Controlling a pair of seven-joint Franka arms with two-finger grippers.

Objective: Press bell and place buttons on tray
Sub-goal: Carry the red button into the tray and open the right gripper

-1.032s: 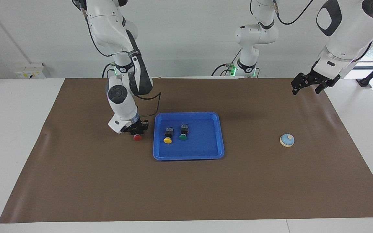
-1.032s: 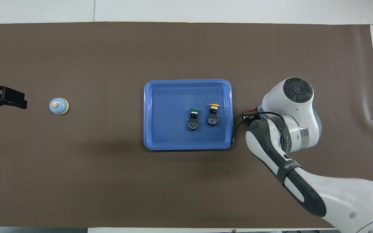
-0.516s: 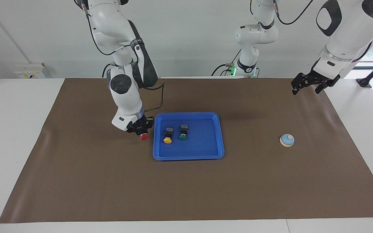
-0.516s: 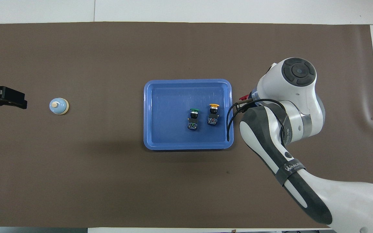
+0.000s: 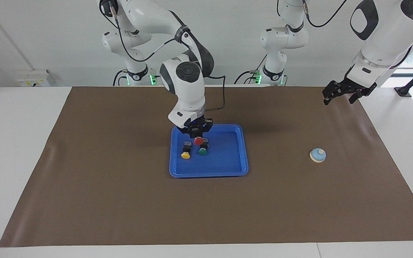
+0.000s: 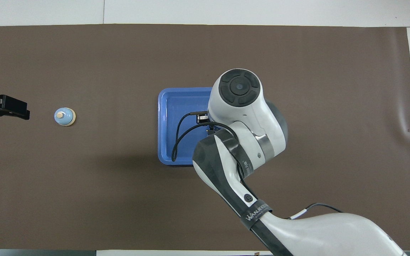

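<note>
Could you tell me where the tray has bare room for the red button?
The tray is bare toward the left arm's end, beside the green button. It is crowded where the yellow button and green one lie, under the right gripper holding the red button.

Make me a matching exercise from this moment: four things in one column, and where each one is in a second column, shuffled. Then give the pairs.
Things
1. red button
2. yellow button
3. bell
4. left end effector

Places
A. lying in the tray, beside the green button
B. on the brown mat, toward the left arm's end of the table
C. up in the air, open, waiting over the mat's edge at the left arm's end
D. held by the right end effector over the tray

Pairs: 1-D, 2-A, 3-B, 4-C
</note>
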